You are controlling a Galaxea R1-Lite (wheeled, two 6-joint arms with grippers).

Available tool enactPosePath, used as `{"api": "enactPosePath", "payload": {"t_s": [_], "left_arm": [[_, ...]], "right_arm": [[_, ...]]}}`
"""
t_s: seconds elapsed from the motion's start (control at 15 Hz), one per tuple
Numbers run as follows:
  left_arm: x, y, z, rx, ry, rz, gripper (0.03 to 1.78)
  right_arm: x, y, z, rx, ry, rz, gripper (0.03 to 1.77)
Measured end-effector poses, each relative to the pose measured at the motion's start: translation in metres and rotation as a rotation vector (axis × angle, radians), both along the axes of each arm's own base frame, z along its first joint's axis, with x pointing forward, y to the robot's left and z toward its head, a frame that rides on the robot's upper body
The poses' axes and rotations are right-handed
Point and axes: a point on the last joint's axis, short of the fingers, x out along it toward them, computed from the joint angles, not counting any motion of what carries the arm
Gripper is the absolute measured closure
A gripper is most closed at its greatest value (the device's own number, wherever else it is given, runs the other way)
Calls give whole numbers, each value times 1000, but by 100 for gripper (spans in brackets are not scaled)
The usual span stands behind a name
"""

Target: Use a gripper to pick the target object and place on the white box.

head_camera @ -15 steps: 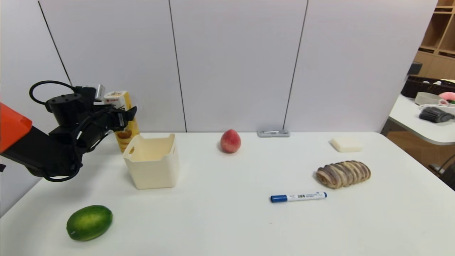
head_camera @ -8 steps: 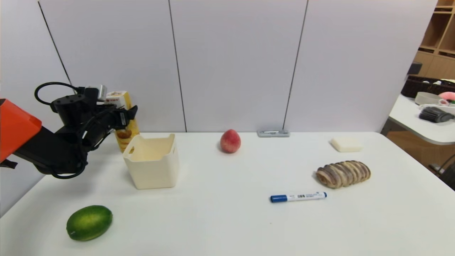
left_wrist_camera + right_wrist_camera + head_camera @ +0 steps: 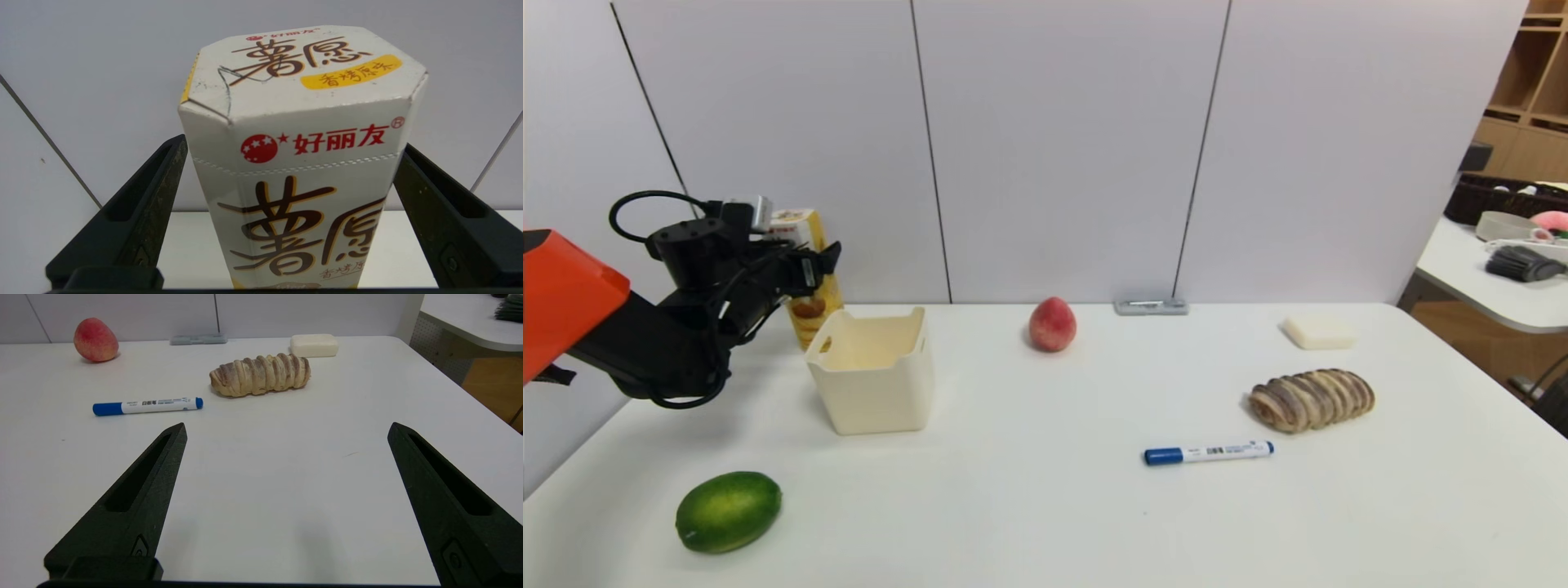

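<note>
yellow carton bracketed, not yet gripped

i see the tall hexagonal snack carton (image 3: 298, 163), white-topped with brown characters, standing upright at the table's far left just behind the white box (image 3: 874, 371). my left gripper (image 3: 286, 216) is spread wide around it; closing off-centre could tip it. the right gripper (image 3: 286, 506) idles open over bare table.

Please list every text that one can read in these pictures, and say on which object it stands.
"薯愿": snack carton, on its white top and again on its front.
"香烤原味": carton top, yellow oval.
"好丽友" with ®: carton front, red, beside a starred red circle.
Blue marker: label print too small to read.
Left gripper, right gripper: no text.
</note>
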Motion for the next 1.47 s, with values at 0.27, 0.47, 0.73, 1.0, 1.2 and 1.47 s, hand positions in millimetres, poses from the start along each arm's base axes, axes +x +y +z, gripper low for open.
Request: {"api": "enactPosePath", "payload": {"t_s": [0.27, 0.47, 0.73, 1.0, 1.2, 1.47], "left_arm": [[1, 0, -2, 2, 3, 0, 43], [1, 0, -2, 1, 4, -1, 82], [1, 0, -1, -3, 2, -1, 92], [-7, -1, 16, 10, -29, -6, 92], [-24, -2, 50, 32, -57, -8, 93], [-62, -11, 103, 42, -85, -27, 93]], "right_arm": [[0, 0, 0, 0, 0, -1, 10], [0, 0, 0, 0, 0, -1, 10], [0, 0, 0, 0, 0, 0, 10], [0, 0, 0, 0, 0, 0, 10], [0, 0, 0, 0, 0, 0, 10], [0, 0, 0, 0, 0, 0, 10]]}}
